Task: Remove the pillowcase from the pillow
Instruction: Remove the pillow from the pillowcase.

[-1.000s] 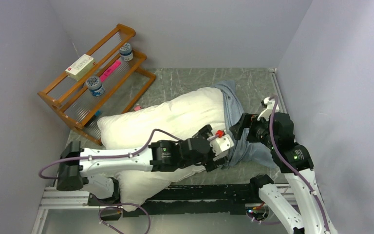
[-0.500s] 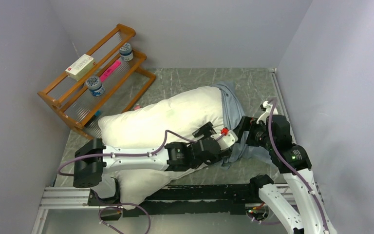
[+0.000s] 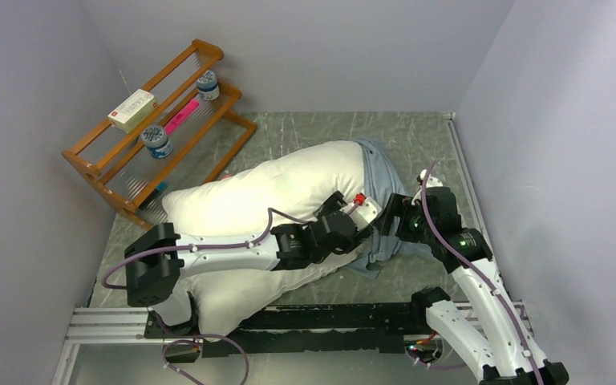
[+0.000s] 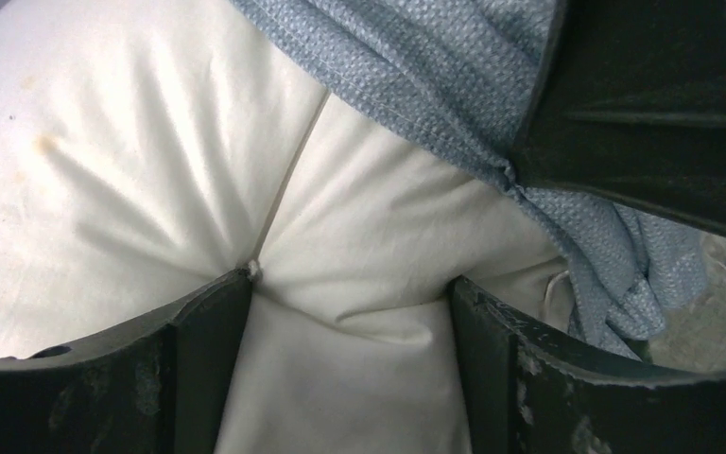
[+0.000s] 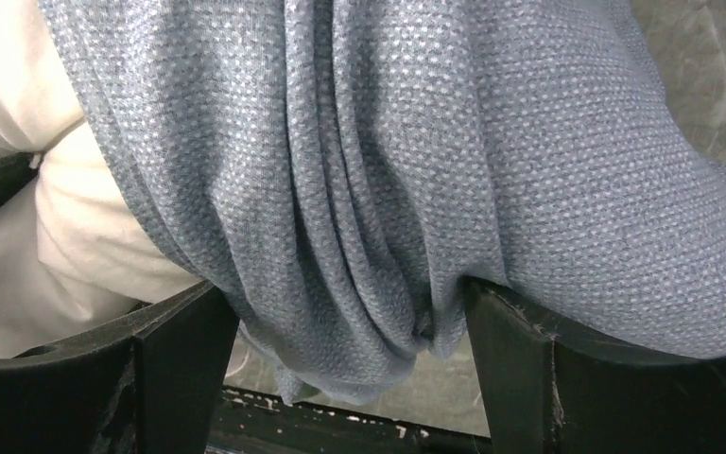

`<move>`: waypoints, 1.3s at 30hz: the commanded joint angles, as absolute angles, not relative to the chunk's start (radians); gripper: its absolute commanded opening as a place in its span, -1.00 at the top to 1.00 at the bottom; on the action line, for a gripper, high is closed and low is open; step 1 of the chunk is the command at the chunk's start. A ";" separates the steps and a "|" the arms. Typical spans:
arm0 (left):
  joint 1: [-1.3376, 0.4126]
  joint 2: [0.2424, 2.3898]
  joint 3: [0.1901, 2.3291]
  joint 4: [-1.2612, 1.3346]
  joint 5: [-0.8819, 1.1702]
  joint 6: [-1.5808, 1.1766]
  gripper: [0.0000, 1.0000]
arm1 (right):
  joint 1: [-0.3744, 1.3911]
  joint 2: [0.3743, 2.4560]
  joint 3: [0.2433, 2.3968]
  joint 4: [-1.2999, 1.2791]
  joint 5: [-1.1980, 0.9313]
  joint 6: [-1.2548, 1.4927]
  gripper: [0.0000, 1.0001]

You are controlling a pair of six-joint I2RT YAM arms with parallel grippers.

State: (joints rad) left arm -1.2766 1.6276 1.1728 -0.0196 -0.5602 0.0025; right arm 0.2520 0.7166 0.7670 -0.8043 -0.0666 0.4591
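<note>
A: The right claw (image 5: 345,293)?
B: Wide, astride the bunched pillowcase (image 5: 416,142) on the pillow's (image 4: 104,170) right end, toward the bench's (image 3: 305,132) right edge.
A: The left claw (image 4: 350,279)?
B: Wide too, straddling the bare pillow corner beside it.

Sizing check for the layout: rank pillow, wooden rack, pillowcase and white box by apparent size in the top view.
1-2. pillow and wooden rack: similar spread, unranked.
3. pillowcase, visible part.
4. white box.

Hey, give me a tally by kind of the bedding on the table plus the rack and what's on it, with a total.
Pillow: 1
Pillowcase: 1
Wooden rack: 1
Round tubs: 2
Flat box: 1
Pink strip: 1
Total: 7
</note>
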 commanded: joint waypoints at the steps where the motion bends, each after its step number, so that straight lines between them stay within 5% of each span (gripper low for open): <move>1: -1.193 1.641 1.109 -0.102 -0.594 -0.056 -0.55 | 0.254 0.735 0.743 -0.705 -0.005 0.474 -0.74; 6: -1.160 1.614 1.058 -0.104 -0.593 -0.079 -0.13 | 0.253 0.765 0.756 -0.677 0.058 0.466 -0.53; 12: -1.119 1.574 1.003 -0.106 -0.597 -0.106 0.62 | 0.252 0.786 0.780 -0.681 0.149 0.455 -0.32; 16: -1.099 1.544 0.974 -0.118 -0.598 -0.120 0.89 | 0.253 0.778 0.787 -0.675 0.208 0.469 -0.21; 26: -1.053 1.450 0.873 -0.150 -0.574 -0.190 0.90 | 0.252 0.790 0.825 -0.690 0.297 0.479 0.25; 36: -1.007 1.349 0.797 -0.205 -0.574 -0.286 0.90 | 0.252 0.790 0.889 -0.711 0.422 0.474 0.96; 39: -0.995 1.318 0.783 -0.205 -0.558 -0.304 0.90 | 0.251 0.788 0.902 -0.714 0.466 0.470 1.00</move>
State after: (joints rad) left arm -1.0786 1.3579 0.8726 0.1642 -0.3603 -0.3080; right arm 0.2729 0.7906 0.8440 -0.7139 0.2054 0.5022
